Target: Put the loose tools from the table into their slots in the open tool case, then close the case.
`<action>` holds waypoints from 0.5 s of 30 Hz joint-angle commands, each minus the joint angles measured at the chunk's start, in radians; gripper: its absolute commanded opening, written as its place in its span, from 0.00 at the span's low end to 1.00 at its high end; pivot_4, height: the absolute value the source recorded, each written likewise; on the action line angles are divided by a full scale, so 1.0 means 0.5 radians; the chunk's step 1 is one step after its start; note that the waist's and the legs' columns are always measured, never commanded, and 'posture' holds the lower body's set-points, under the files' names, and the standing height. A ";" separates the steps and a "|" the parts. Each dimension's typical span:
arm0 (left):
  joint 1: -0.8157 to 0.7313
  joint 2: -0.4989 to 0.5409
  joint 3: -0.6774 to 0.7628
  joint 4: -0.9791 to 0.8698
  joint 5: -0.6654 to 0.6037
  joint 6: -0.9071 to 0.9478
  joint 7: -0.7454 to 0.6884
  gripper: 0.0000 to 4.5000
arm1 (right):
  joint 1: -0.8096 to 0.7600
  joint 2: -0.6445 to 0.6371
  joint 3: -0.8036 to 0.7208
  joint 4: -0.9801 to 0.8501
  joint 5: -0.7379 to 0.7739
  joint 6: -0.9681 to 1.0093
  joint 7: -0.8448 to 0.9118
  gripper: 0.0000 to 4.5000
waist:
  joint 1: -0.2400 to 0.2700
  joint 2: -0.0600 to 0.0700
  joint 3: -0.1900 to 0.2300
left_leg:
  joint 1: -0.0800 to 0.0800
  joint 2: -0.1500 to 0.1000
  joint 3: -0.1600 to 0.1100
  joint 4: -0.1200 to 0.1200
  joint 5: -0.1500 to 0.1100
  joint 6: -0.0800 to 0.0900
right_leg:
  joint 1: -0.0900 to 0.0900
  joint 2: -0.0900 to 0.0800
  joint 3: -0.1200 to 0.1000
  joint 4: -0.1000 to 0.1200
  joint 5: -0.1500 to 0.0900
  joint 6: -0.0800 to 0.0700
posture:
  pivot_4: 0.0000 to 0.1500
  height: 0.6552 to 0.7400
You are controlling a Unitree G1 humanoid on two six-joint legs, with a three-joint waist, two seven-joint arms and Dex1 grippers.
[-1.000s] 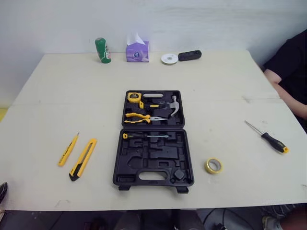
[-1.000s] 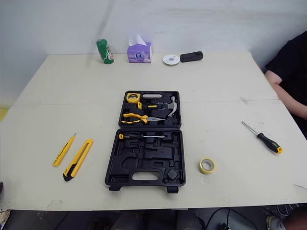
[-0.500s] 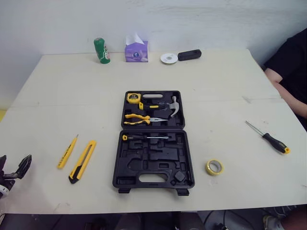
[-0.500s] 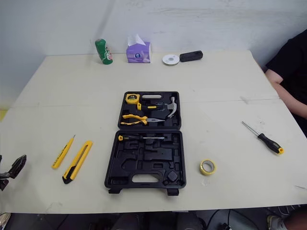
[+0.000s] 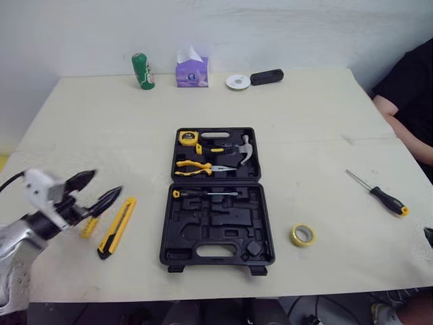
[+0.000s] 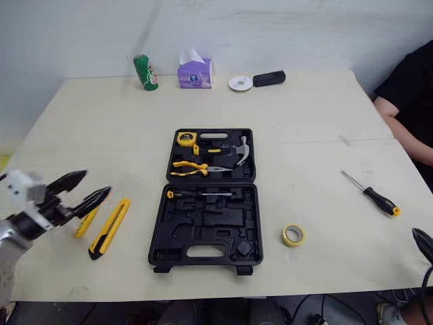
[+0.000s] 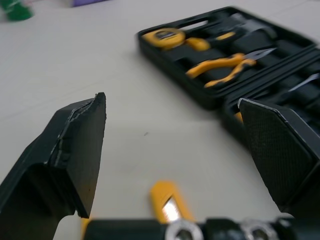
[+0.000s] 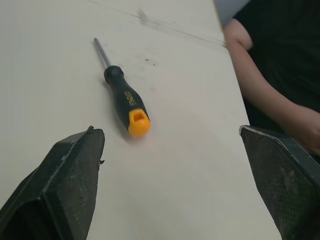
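The open black tool case (image 5: 265, 223) lies mid-table; its far half holds a tape measure, pliers (image 5: 196, 166) and a hammer, and a screwdriver lies in the near half. Left of it lie a yellow utility knife (image 5: 117, 225) and a slimmer yellow pen-like tester. My left gripper (image 5: 97, 188) hovers open just above those tools, partly hiding the slim one. A black-and-orange screwdriver (image 5: 379, 194) and a yellow tape roll (image 5: 302, 235) lie to the right. My right gripper (image 8: 170, 132) is open, short of the screwdriver (image 8: 125, 100), with nothing between its fingers.
Along the table's far edge stand a green can (image 5: 143, 70), a purple tissue box (image 5: 192, 70), a white disc (image 5: 237, 82) and a black object (image 5: 266, 76). A person in black (image 5: 413, 88) sits at the right corner, forearm (image 8: 260, 85) beside the table.
My left gripper has risen from the lower left corner and moved right over the yellow tools, open. A tip of the right gripper has come into view at the lower right.
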 commanded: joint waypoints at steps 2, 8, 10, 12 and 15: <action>-0.019 0.180 -0.150 -0.349 -0.249 0.302 -0.144 0.99 | -0.226 -0.231 0.127 0.290 -0.093 0.074 0.245 1.00 | 0.002 0.003 0.002 | -0.001 0.003 0.000 0.000 0.000 0.000 | 0.000 0.003 -0.001 -0.003 -0.001 -0.002 | 1.00 1.00; -0.216 0.234 -0.393 -0.587 -0.486 0.511 -0.203 0.99 | -0.845 -0.482 0.517 0.802 -0.309 0.230 0.500 1.00 | -0.001 0.015 0.012 | -0.006 0.002 0.002 0.008 0.001 0.001 | 0.001 0.003 -0.001 -0.009 0.002 0.003 | 1.00 1.00; -0.271 0.223 -0.463 -0.635 -0.520 0.529 -0.218 0.99 | -0.998 -0.491 0.605 0.914 -0.384 0.202 0.512 1.00 | -0.001 0.015 0.013 | -0.006 0.004 0.001 0.007 0.002 -0.001 | 0.001 0.006 -0.002 -0.009 0.002 0.003 | 1.00 1.00; -0.310 0.210 -0.518 -0.674 -0.569 0.557 -0.222 0.99 | -1.163 -0.497 0.710 1.019 -0.461 0.218 0.560 1.00 | 0.001 0.016 0.016 | -0.007 0.006 0.001 0.007 0.002 -0.003 | 0.000 0.010 -0.002 -0.008 0.002 0.003 | 1.00 1.00; -0.329 0.208 -0.547 -0.683 -0.585 0.571 -0.220 0.99 | -1.317 -0.508 0.811 1.140 -0.533 0.229 0.636 1.00 | 0.001 0.022 0.020 | -0.008 0.006 0.001 0.007 0.002 -0.003 | -0.001 0.011 -0.002 -0.008 0.002 0.003 | 1.00 1.00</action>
